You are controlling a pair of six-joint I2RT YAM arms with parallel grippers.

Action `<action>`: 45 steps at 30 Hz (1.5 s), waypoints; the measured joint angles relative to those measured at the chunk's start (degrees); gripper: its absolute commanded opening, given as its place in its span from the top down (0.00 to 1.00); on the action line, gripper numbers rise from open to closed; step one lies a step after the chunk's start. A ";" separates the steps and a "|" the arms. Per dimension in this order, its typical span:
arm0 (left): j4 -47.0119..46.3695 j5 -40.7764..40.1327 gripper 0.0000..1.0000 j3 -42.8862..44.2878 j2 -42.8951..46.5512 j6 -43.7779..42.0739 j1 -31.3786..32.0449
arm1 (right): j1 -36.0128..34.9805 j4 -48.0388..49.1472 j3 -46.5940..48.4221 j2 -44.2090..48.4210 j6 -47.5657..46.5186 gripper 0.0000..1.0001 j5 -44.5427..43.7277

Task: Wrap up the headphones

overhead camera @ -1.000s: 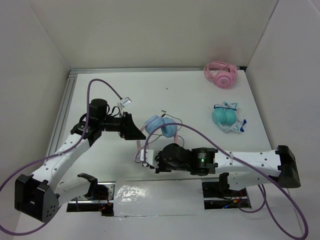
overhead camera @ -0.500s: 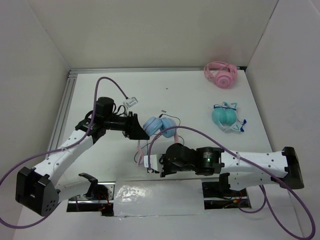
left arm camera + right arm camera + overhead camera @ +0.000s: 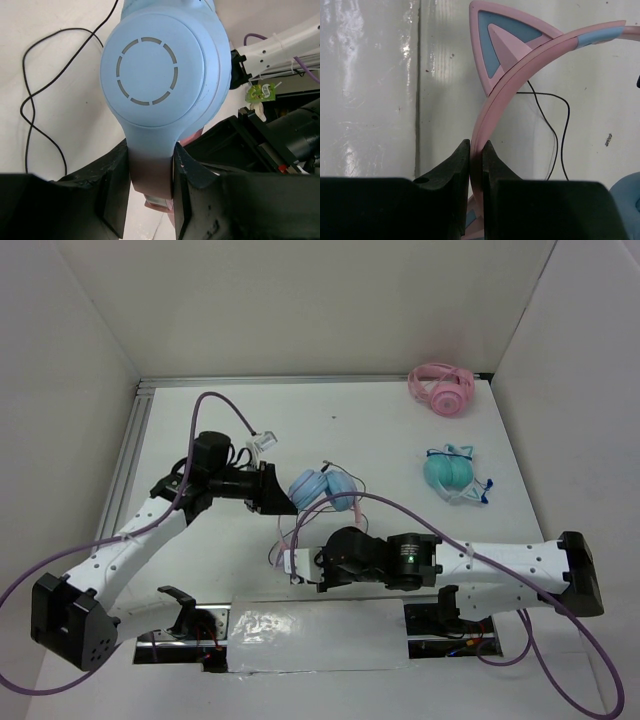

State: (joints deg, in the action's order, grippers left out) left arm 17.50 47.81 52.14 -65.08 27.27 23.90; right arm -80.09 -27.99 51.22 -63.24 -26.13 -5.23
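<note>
White tabletop (image 3: 400,430), walled in white: left gripper (image 3: 150,167) pinches the stem under 1 light blue round ear cup (image 3: 150,70) of the cat-eared headphones (image 3: 322,488) at mid-table. Right gripper (image 3: 476,151) clamps their pink headband (image 3: 520,65), while their thin black cable (image 3: 30,100) lies loose. All-pink headphones (image 3: 441,388) and teal headphones (image 3: 450,473) sit well apart.

The top external camera is fixed high behind the near edge of the worktop (image 3: 400,430) and looks down over its whole surface. Each wrist camera looks forward along its own claw at close range. The left claw (image 3: 150,170) view frames a light blue ear cup (image 3: 155,75). The right claw (image 3: 476,150) view frames the pink headband (image 3: 489,102). All three views share the headphones (image 3: 322,490).
</note>
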 measured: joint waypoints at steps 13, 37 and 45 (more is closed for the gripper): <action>2.75 -10.78 1.00 3.19 1.16 -4.31 0.42 | -0.50 6.64 3.56 -2.80 8.41 0.04 -15.08; 10.27 -29.31 1.00 8.22 10.54 1.36 0.42 | 8.46 -2.14 28.61 1.57 66.97 0.00 -37.42; 12.33 -30.29 1.00 8.26 11.58 1.86 0.42 | 8.46 -0.66 23.28 6.16 65.11 0.00 -36.57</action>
State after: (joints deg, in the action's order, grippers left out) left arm 29.82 17.52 60.40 -53.49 29.12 24.32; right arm -71.64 -28.64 74.50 -57.08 38.98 -41.80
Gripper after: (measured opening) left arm 0.445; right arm 0.994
